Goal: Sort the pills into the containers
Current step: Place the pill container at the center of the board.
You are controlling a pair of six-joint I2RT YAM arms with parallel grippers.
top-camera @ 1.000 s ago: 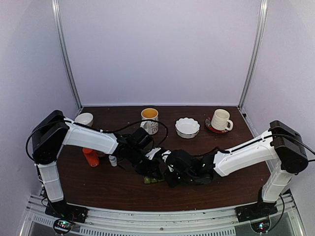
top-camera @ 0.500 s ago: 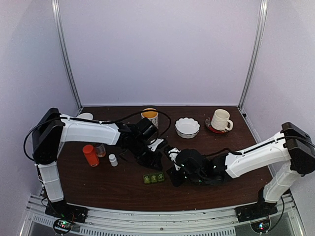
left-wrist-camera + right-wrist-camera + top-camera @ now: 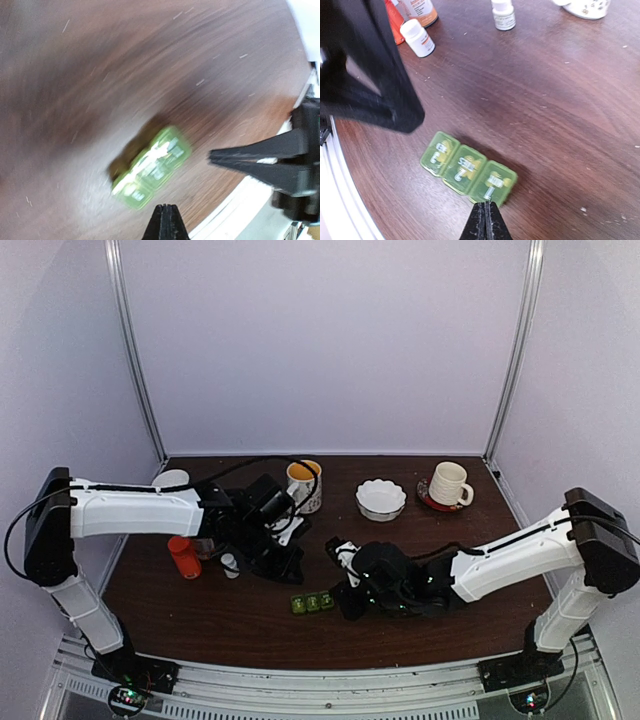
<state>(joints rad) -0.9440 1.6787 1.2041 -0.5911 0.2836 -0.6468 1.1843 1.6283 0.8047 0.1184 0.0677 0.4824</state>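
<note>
I see the green pill box lying flat on the table, toward 6 o'clock of the tabletop. From above, my right gripper is at its 3 o'clock and my left gripper at its 11 o'clock. Both have their jaws pressed together and hold nothing.

Setting: robot test booth, lab type. Plain pale wall panels on three sides, framed by metal posts. Two robot arms bolted to an aluminium rail at the near edge of a dark wooden table. Mugs and a bowl stand at the back
</note>
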